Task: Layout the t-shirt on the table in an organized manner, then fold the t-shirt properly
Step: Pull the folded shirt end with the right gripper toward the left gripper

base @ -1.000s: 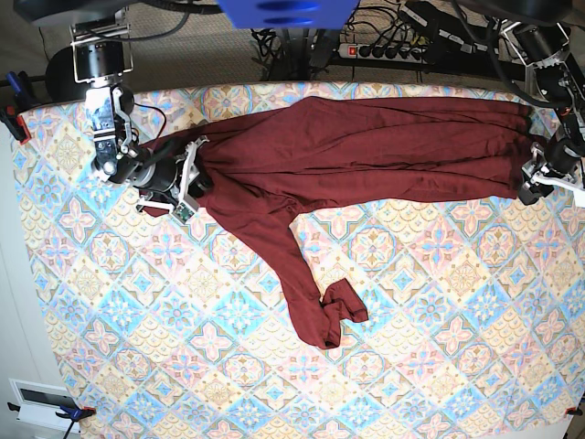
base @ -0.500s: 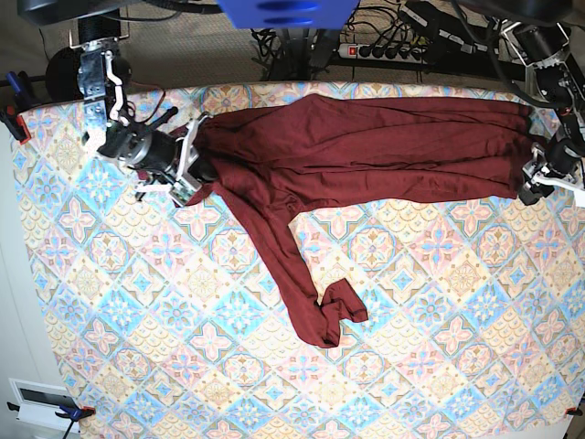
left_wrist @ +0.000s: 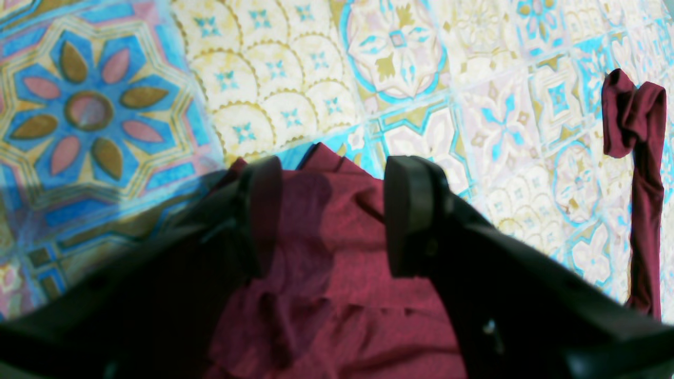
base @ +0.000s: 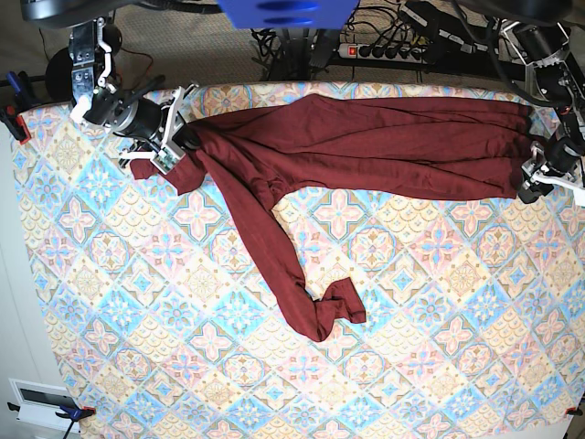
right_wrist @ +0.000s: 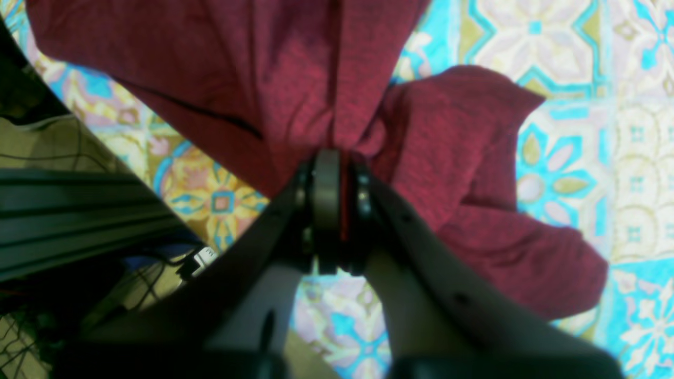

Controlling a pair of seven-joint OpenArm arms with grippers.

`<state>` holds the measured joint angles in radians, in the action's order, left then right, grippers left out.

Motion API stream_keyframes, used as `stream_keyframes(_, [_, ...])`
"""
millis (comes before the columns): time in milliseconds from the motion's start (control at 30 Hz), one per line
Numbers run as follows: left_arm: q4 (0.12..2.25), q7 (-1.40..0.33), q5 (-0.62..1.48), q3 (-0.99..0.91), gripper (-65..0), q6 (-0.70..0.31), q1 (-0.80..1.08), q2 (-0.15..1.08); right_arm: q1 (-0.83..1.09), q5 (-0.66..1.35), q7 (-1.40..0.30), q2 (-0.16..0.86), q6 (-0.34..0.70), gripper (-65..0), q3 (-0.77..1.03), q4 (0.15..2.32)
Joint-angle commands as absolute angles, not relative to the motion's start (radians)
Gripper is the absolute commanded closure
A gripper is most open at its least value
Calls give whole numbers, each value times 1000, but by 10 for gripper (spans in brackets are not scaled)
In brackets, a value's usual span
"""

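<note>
T-shirt [base: 366, 146] fabric stretches in a long band along the far side of the table [base: 137, 302], running between the 2 grippers. From its left part, 1 narrow strip trails toward the near side and ends in a small curled bunch around the table's middle.

At the far left, the right gripper [base: 174, 139] is clamped tight on a gathered fold of the shirt; in the right wrist view [right_wrist: 329, 163] the jaws meet with a thin pinch of cloth between them, and the fabric fans out from that spot, with a loose lobe lying to the right of the grip.

At the far right edge, the left gripper [base: 533, 178] sits at the shirt's other end. In the left wrist view [left_wrist: 326, 210] its 2 fingers [left_wrist: 410, 210] stand well apart, and bunched cloth lies between and under them, its edge reaching just past the fingertips onto the table. The curled strip end shows at that view's right side.
</note>
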<state>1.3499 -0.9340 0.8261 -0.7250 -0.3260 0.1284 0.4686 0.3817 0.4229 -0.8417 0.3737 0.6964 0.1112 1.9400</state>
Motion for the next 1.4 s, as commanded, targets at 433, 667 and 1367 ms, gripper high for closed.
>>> stream_keyframes(433, [1377,-923,889,-737,-101,-335,180,532,372,432,-820,384,698,0,114,1906])
stream_keyframes(667, [1435,-924,889,-783,-111,-335,219,526,372,432,-820,384,698,0,113,1894])
stream_keyframes(1367, [1537,-924,889,-751,-112,-332,211,506,160,432,-822,380,698,-227,64,1968])
